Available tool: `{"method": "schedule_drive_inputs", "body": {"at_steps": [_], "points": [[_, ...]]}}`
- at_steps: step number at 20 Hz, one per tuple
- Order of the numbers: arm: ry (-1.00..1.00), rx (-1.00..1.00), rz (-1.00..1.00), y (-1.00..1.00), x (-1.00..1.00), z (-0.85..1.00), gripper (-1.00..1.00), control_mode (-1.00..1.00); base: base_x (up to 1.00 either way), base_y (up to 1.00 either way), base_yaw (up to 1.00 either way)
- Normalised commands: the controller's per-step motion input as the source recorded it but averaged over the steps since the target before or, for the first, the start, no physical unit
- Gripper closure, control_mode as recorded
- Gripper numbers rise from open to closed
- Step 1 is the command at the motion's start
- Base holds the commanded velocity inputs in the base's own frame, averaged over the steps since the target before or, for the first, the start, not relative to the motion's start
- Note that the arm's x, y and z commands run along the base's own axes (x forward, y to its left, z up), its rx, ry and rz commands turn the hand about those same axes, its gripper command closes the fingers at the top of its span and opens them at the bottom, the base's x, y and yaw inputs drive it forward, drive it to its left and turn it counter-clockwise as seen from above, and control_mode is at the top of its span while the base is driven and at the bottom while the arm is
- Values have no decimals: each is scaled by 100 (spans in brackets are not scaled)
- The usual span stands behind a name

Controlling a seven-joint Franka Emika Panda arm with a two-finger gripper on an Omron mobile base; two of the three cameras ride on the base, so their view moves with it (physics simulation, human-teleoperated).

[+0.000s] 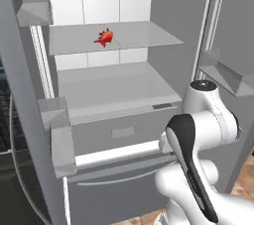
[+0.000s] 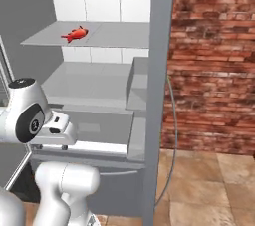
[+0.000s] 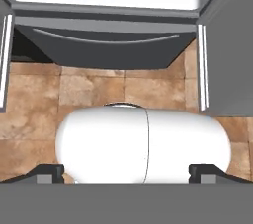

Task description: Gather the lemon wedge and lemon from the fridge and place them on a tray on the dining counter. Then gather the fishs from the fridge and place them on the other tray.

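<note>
While the gripper [image 3: 126, 168] is hanging open and empty, pointing floorward, one fish [image 1: 104, 36] is waiting well above it inside the fridge [image 1: 114, 90]; fish-gathering step, probably; next, raising and reaching in.

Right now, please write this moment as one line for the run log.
fridge: doors open | fish: one, on upper shelf, untouched | gripper: open, empty, pointing down at floor before fridge | lemon: cannot tell

one red-orange fish [image 1: 104, 37] lies flat on the upper pale grey shelf of the open fridge [image 1: 119, 95], left of the shelf's middle, tail and fins spread, white walls behind it.
</note>
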Motion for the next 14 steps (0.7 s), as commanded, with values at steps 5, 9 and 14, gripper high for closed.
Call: {"method": "schedule_drive_inputs", "body": {"at_steps": [5,9,14], "points": [[0,0,0,0,0,0,-100,100,69,23,-15],[0,0,0,0,0,0,-100,100,71,27,-1],[0,0,0,0,0,0,-100,100,59,34,0]]}}
